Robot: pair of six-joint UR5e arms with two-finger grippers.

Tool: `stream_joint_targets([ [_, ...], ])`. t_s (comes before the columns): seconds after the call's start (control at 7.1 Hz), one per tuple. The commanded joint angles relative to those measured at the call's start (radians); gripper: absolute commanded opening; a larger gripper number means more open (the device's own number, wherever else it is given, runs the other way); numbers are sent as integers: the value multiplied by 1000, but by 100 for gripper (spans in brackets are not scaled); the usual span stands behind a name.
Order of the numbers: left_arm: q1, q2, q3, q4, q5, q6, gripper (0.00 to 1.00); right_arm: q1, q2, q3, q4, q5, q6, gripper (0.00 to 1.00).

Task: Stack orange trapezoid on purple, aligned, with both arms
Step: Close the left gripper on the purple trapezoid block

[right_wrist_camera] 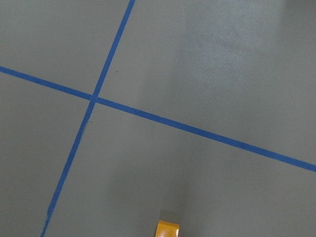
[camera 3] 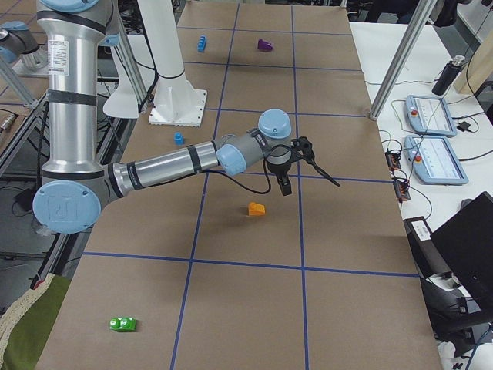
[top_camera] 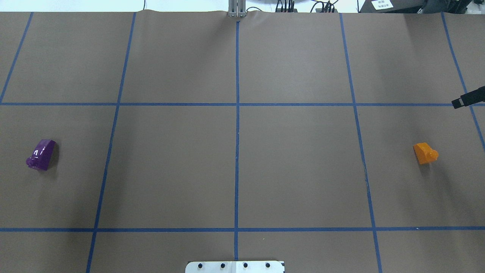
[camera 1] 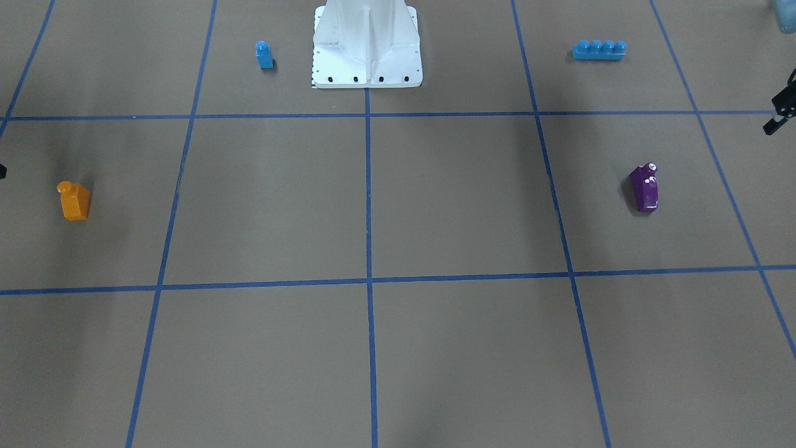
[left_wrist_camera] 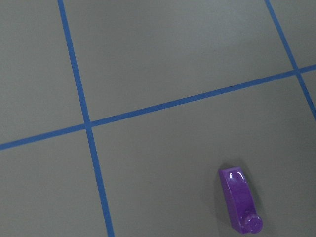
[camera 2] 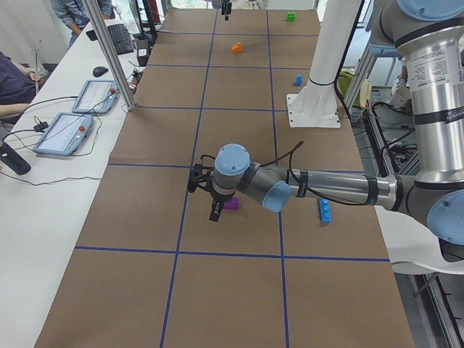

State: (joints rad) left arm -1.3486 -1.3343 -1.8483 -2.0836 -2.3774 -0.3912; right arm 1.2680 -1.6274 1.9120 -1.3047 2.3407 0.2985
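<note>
Reaching step: left gripper (camera 1: pixel 782 106) and right gripper (top_camera: pixel 468 98) hovered near edge-side purple (top_camera: pixel 41 154) and orange trapezoid (top_camera: pixel 425 153); both were fully open; descent seemed needed next.

A broad table (top_camera: pixel 295 170) covered in matte brown paper fills the space, and blue tape lines (top_camera: pixel 237 151) divide it into large rectangles under soft, even light that leaves only faint shadows. Along its far side runs a white bench (camera 2: pixel 36 210) with two handheld control tablets (camera 2: pixel 65 134), a black keyboard (camera 2: pixel 121 40) and a mouse (camera 2: pixel 100 71). A slanted aluminium post (camera 2: pixel 116 58) rises at the table's edge, and a dark bottle (camera 3: pixel 451 73) stands on the bench.
</note>
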Motion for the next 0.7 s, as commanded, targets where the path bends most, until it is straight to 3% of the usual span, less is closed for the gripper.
stream_joint_targets([
  [0.0,214,6,1,-122,166,-269,100,-4,-2,-1,1,-1,2,100],
  [0.42,487,-26,10,-133,415,-483,100,-4,-2,-1,1,0,2,100],
  [0.56,509,-40,30,-133,423,-480,98,-4,-2,-1,1,0,2,100],
])
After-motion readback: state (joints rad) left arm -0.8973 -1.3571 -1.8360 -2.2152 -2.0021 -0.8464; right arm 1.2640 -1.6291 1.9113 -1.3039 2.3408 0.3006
